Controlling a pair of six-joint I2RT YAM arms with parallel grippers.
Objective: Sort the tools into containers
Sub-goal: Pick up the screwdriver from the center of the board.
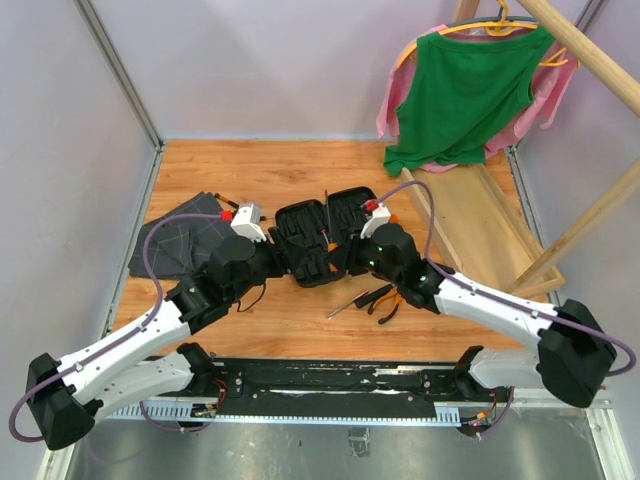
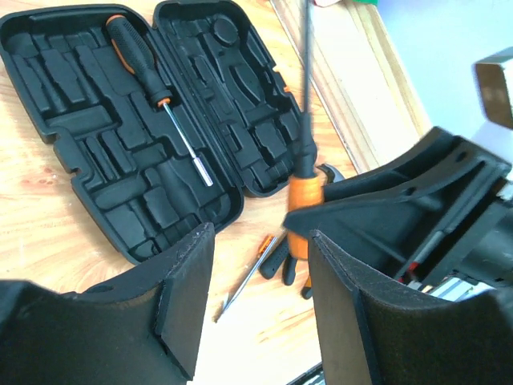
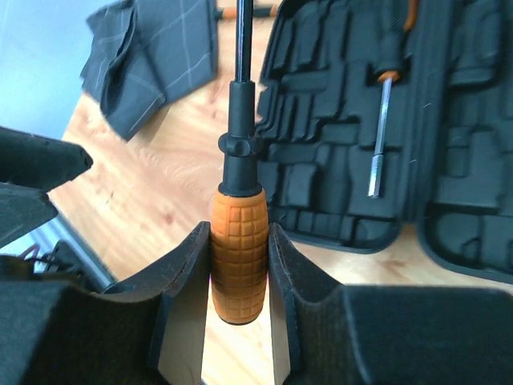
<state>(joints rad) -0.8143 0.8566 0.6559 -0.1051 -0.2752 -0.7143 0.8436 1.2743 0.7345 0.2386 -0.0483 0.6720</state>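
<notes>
The right gripper clamped a ribbed orange-handled screwdriver, shaft toward the open black plastic tool case, apparently for slotting, while the left gripper hovered, jaws apart.

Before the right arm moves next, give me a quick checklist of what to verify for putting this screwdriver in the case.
1. Grip: ok, right hand is shut on the orange-handled screwdriver.
2. Case access: ok, the tool case lies open.
3. Free slots: ok, only one stored screwdriver is seated inside.
4. Other arm: ok, left hand is open, holding nothing.
5. Matching slot for the held tool: cannot tell.
6. Everything sorted: not ok, pliers and a thin screwdriver lie on the table.
</notes>
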